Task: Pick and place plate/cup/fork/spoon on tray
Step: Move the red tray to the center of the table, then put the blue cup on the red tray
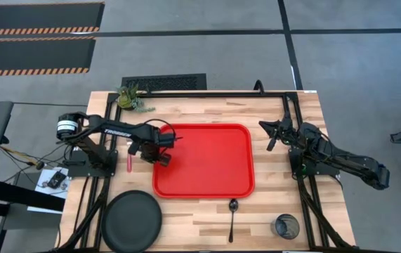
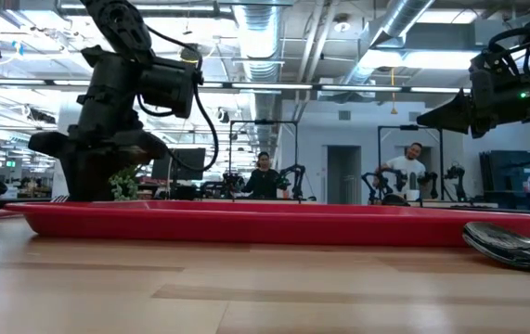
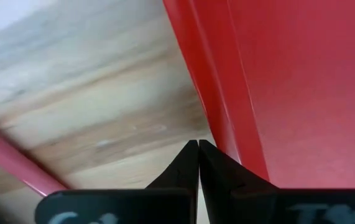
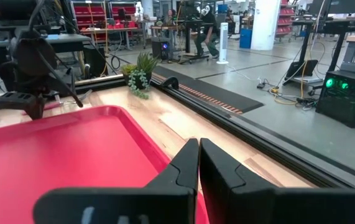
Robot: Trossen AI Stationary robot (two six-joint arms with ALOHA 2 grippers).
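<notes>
The red tray (image 1: 204,161) lies in the middle of the table. The fork (image 1: 129,161) lies on the wood left of the tray, and its red handle also shows in the left wrist view (image 3: 15,165). My left gripper (image 1: 163,161) is shut and empty, low beside the tray's left rim (image 3: 211,106). The black plate (image 1: 131,220) lies at the near left. The dark spoon (image 1: 232,218) lies near the tray's near edge. The cup (image 1: 286,226) stands at the near right. My right gripper (image 1: 270,137) is shut and empty, above the table to the right of the tray.
A small potted plant (image 1: 131,98) stands at the table's far left edge. Black frame rails (image 1: 295,126) run along the table's sides and far edge. People stand in the room behind the table (image 2: 265,176).
</notes>
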